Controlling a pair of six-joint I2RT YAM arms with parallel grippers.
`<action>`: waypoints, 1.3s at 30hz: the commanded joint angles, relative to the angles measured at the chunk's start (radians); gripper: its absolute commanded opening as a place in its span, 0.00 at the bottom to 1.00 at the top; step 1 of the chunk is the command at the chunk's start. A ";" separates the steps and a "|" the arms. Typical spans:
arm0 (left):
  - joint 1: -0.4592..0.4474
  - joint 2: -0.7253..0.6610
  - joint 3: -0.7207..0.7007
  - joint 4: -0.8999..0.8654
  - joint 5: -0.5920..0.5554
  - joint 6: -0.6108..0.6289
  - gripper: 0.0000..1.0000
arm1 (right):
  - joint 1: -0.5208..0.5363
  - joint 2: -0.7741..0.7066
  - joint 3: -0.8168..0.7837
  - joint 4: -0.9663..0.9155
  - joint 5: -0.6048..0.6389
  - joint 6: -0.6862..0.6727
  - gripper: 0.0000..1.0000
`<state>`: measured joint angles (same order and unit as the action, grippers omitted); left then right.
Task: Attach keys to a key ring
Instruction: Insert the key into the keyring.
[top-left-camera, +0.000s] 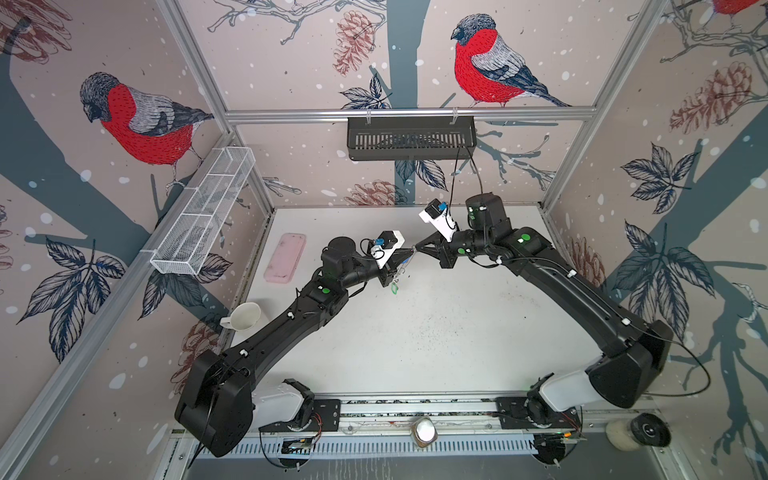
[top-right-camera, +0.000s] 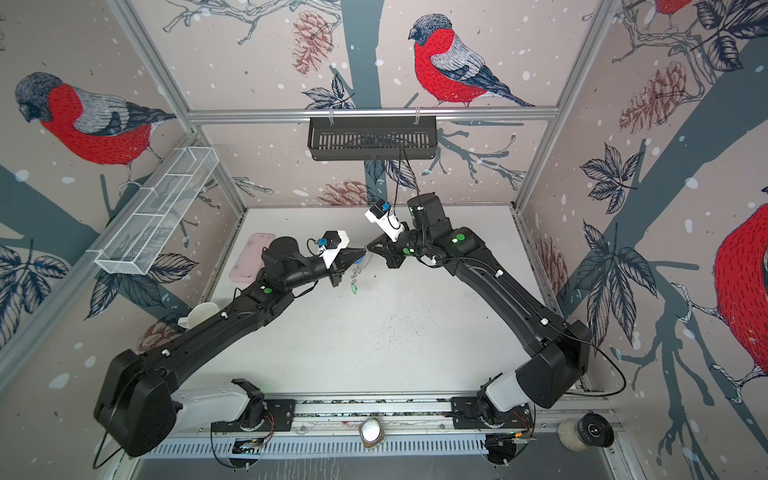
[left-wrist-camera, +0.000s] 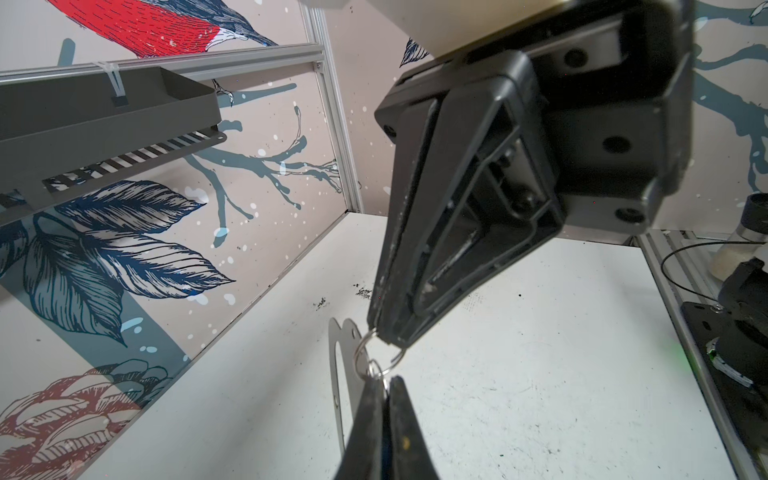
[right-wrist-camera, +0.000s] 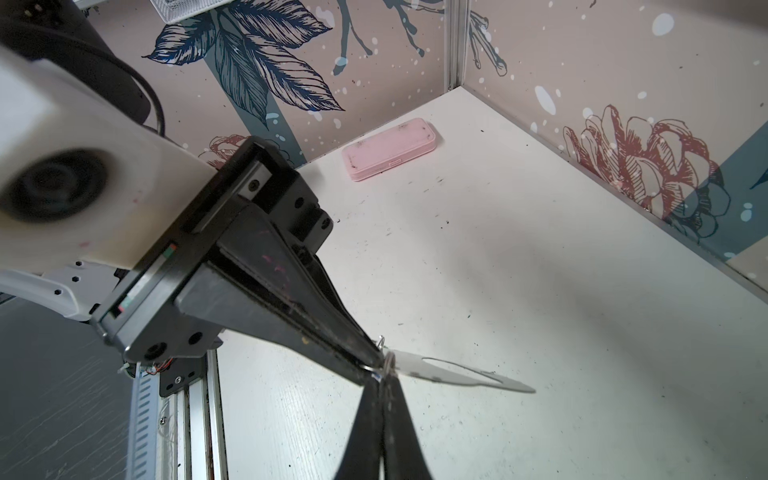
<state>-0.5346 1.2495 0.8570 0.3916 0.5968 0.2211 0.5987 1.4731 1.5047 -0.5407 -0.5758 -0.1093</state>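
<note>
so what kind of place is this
Probably a lab robot cell: an aluminium frame around bird-print wall panels, with a left arm and right arm mounted on a rail along a white table.

1. Left arm (top-left-camera: 266, 345) and right arm (top-left-camera: 582, 295): black angular shells, a white section (top-left-camera: 278, 401) near each base.
2. Green round stickers (top-left-camera: 326, 290) on joints; small white clips (top-left-camera: 625, 322) along links.
3. Thin black cable (top-left-camera: 673, 394) looping off the right arm.
4. White camera blocks (top-left-camera: 390, 245) at wrists.
5. Black tapered fingers (left-wrist-camera: 457, 232), ribbed open frames, round screw holes (left-wrist-camera: 615, 144).
</note>
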 joint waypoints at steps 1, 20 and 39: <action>0.001 -0.008 0.001 0.096 0.028 0.005 0.00 | -0.008 -0.014 -0.007 -0.004 0.003 0.006 0.00; 0.001 -0.004 -0.001 0.143 0.032 -0.043 0.00 | -0.021 -0.095 -0.105 0.124 -0.009 0.052 0.38; 0.000 -0.016 -0.068 0.307 -0.041 -0.147 0.00 | -0.120 -0.215 -0.476 0.793 -0.179 0.663 0.48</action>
<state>-0.5346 1.2385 0.7940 0.5900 0.5716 0.1043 0.4782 1.2629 1.0473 0.0589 -0.7174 0.4164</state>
